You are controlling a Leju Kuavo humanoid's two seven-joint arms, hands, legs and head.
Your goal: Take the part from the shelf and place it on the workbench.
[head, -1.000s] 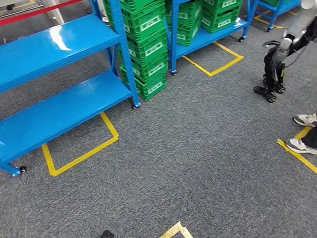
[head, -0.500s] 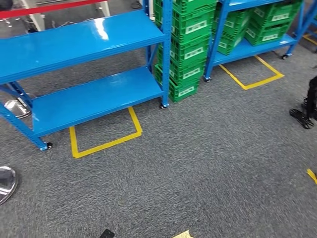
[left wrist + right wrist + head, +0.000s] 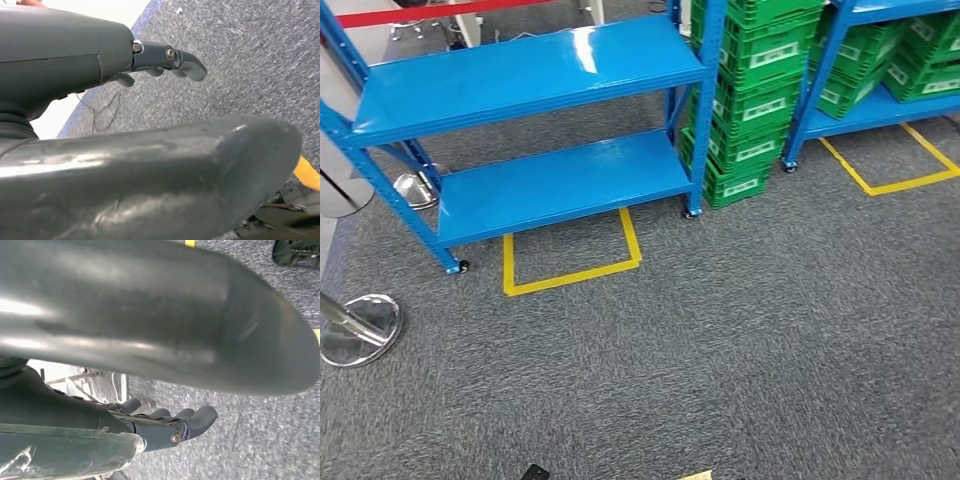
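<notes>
Grey carpet (image 3: 743, 340) fills the lower frame of the head view; a blue shelf (image 3: 539, 120) with two bare levels spans the upper left, with a yellow floor marking (image 3: 569, 265) beneath it; stacked green crates (image 3: 746, 95) stand at upper centre right beside a second blue rack (image 3: 863, 100); a chrome stand base (image 3: 358, 330) sits at far left. The part cannot be made out on the shelf. The left hand (image 3: 113, 150) and right hand (image 3: 143, 330) hang over carpet, fingers (image 3: 170, 57) extended, grasping nothing.
</notes>
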